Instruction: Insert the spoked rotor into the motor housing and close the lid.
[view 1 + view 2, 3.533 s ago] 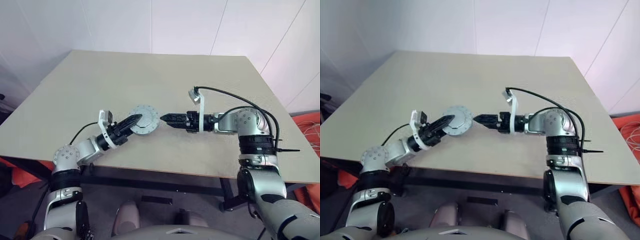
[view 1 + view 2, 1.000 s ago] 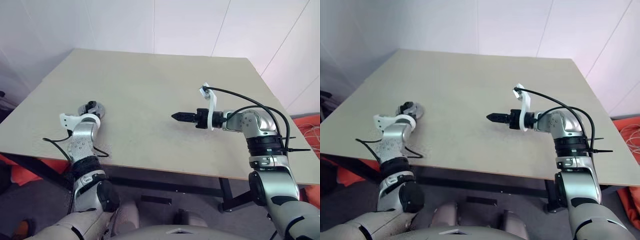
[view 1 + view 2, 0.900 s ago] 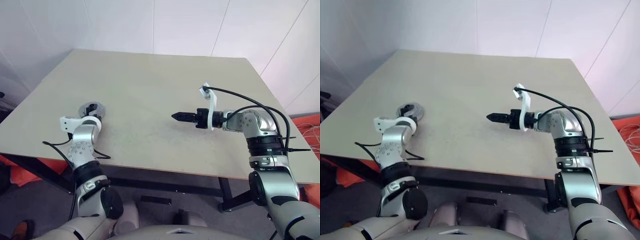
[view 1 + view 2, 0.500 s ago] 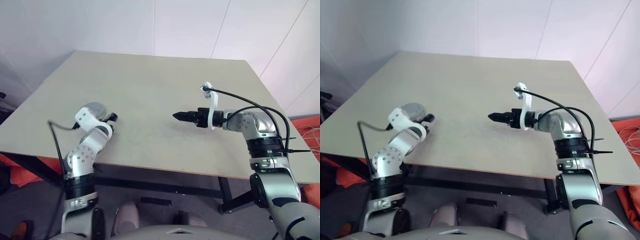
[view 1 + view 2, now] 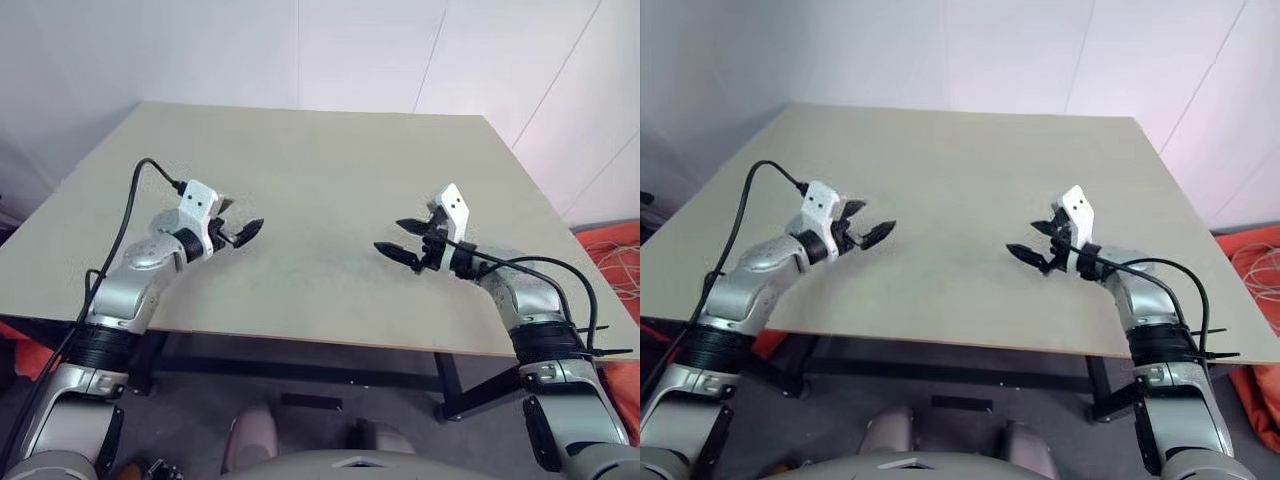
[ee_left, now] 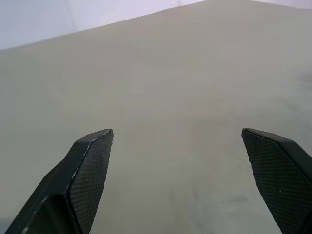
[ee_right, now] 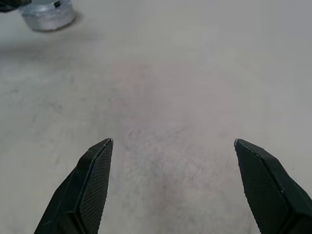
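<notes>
A squat silver-grey round part lies on the beige table; it looks like the motor housing standing closed. I cannot tell the lid from it, and the spoked rotor is hidden. In the head views my left wrist covers that spot. My left gripper hovers over the table's left side, open and empty, pointing toward the middle; its fingers frame bare tabletop. My right gripper hangs open and empty over the right side, pointing left, its fingers wide apart.
The table's front edge runs just below both arms. A black cable loops up from my left wrist. Orange material lies on the floor at the right. White walls stand behind the table.
My left arm has drawn off the round part, rolled over and swung inward. My right gripper has rolled, showing its spread fingers, and drifted right. The camera shifted slightly.
</notes>
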Motion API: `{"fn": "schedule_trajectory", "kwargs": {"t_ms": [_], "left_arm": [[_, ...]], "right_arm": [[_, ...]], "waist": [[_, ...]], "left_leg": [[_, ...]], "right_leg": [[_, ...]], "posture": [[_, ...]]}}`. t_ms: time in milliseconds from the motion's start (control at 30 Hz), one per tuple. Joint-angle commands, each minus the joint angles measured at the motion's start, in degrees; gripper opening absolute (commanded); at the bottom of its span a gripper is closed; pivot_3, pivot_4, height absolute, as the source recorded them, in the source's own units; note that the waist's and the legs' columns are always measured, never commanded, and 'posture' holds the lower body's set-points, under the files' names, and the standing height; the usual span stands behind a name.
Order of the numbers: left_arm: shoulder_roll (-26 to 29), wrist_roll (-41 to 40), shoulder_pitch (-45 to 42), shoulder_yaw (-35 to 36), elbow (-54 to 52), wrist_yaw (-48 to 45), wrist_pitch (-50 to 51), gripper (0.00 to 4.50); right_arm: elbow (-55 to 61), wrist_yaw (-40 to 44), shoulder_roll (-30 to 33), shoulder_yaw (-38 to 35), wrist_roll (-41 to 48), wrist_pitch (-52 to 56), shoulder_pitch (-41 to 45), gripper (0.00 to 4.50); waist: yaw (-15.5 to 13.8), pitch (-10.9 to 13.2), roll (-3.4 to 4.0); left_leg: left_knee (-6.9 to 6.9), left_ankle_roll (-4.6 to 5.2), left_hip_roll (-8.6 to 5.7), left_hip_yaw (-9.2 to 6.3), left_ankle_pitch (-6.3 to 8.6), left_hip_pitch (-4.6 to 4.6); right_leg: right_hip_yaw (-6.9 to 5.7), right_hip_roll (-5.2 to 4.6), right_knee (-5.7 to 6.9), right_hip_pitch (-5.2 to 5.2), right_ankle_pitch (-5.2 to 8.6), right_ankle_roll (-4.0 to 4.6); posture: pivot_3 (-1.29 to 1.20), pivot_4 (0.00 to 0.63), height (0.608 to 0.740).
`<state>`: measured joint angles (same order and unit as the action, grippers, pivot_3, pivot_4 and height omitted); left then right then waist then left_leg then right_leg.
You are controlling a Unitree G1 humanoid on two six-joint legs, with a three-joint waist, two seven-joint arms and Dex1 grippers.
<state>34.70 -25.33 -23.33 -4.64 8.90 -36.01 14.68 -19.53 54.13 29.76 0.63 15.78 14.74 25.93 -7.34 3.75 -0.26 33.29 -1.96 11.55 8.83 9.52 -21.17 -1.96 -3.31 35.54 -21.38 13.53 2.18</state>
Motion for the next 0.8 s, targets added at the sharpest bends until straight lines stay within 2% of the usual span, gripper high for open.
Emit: {"fn": "schedule_trajectory", "kwargs": {"t_ms": [33,133,200,300,467,800], "left_arm": [[0.52,0.16,0.5,4.37,4.56,-7.56,-7.37,4.49],[0.6,-0.22,1.22,6.54,7.94,-11.69,-9.48,4.49],[1.19,-1.38,2.09,7.26,7.99,-14.94,-7.38,4.49],[0.66,-0.72,3.92,8.73,7.85,-17.01,-10.1,4.49],[-1.96,2.13,4.44,10.18,7.33,-13.41,-13.08,4.49],[-3.47,3.88,2.96,10.69,7.73,-14.11,-14.51,4.49]], "right_arm": [[-1.26,2.46,0.6,-0.73,-0.32,-5.61,0.37,4.5],[-2.93,3.5,0.54,-0.9,-0.5,-7.1,0.63,4.5],[-3.64,4.08,0.43,-0.95,-0.33,-7.15,1.15,4.5],[-4.13,4.64,0.22,-0.84,-0.32,-6.9,2.12,4.5],[-5.64,5.29,-0.28,-0.3,-0.98,-7.03,3.55,4.5],[-4.68,4.43,-0.61,-0.93,-1.16,-7.4,1.95,4.5]], "waist": [[0.28,0.0,0.01],[0.41,0.0,0.01],[0.36,0.0,0.01],[0.34,0.0,0.03],[0.16,0.0,0.03],[0.17,0.0,0.03]], "left_leg": [[0.0,0.02,0.0,0.01,0.01,0.01],[0.01,0.15,0.04,0.07,0.09,0.09],[0.02,0.19,0.04,0.1,0.11,0.1],[0.02,0.24,0.03,0.13,0.14,0.1],[0.02,0.25,0.05,0.31,0.14,0.1],[0.02,0.27,0.11,0.68,0.16,0.14]], "right_leg": [[0.01,0.0,0.01,0.0,0.0,0.01],[0.02,0.01,0.08,0.01,0.0,0.04],[0.02,0.0,0.11,0.01,0.0,0.06],[0.06,-0.01,0.12,0.0,0.0,0.08],[0.06,0.0,0.16,0.0,0.02,0.12],[0.09,0.0,0.16,-0.03,0.03,0.15]], "posture": [[0.0,0.0,0.74],[0.0,0.0,0.74],[0.0,0.0,0.74],[0.0,0.0,0.74],[0.0,0.0,0.74],[0.0,0.0,0.74]]}}
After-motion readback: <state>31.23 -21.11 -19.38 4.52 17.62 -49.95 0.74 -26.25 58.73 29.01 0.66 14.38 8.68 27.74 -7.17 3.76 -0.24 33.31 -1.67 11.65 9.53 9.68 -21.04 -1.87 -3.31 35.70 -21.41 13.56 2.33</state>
